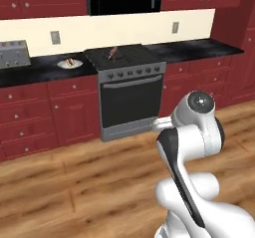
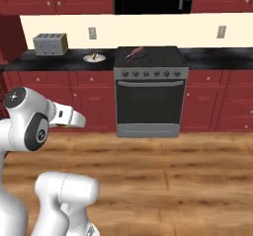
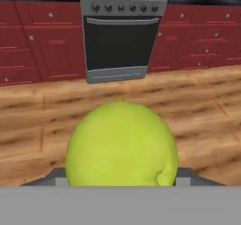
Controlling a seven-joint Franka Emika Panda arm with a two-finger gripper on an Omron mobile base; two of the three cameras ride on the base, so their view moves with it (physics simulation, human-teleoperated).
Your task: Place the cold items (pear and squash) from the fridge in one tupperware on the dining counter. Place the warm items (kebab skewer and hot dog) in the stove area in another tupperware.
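Observation:
A yellow-green pear (image 3: pixel 121 144) sits large and close in the hand view, and my gripper (image 3: pixel 120 178) is shut on it, with only grey finger stubs showing at its two sides. Across the wooden floor stands the stove (image 1: pixel 130 95) (image 2: pixel 150 89) (image 3: pixel 120 36). The kebab skewer (image 1: pixel 113 53) (image 2: pixel 134 53) lies on the stove's black top. On the black counter left of the stove, the hot dog (image 1: pixel 69 62) (image 2: pixel 94 57) rests on a small white plate. The squash, the fridge, both tupperwares and the dining counter are out of view.
A grey toaster (image 1: pixel 13 53) (image 2: pixel 50 43) stands at the counter's left end. Dark red cabinets (image 1: pixel 30 115) (image 2: pixel 217 99) run along the wall on both sides of the stove. Wooden floor (image 2: pixel 173 180) stretches between me and the stove.

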